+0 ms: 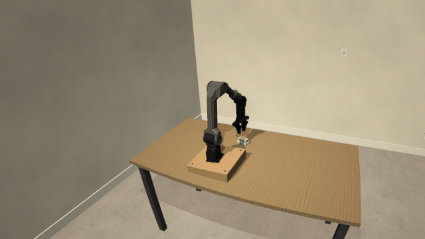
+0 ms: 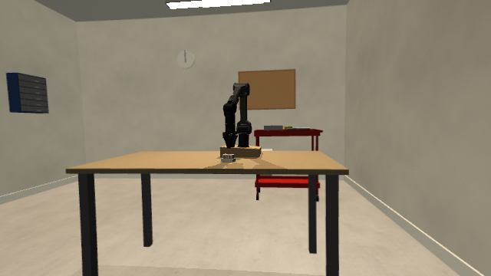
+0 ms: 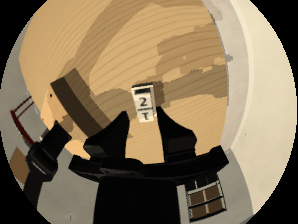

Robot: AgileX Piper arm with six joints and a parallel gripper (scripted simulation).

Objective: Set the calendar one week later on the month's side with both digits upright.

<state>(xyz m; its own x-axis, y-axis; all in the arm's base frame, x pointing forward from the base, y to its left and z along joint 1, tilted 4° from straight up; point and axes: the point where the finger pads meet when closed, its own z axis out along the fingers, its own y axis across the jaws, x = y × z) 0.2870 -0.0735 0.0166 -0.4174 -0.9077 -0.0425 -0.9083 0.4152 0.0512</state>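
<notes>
The small white calendar [image 1: 243, 141] [image 2: 228, 157] stands on the table beyond the arm's wooden base. In the wrist view two white cubes sit side by side: one cube [image 3: 143, 102] shows a dark 2 on its upward face, the other cube [image 3: 145, 116] a mark like an upside-down 1. The light tray [image 2: 228, 161] sits under them. The month's name and the front digits are too small to read. My gripper [image 1: 242, 131] [image 2: 229, 147] [image 3: 142, 114] is partly open and empty, pointing down above the calendar, touching nothing.
The wooden base block [image 1: 212, 166] [image 2: 241, 152] [image 3: 80, 105] carries the arm and stands close beside the calendar. The table [image 1: 299, 172] [image 2: 153, 161] reaches well past both. A red cart [image 2: 288, 133] stands behind the table.
</notes>
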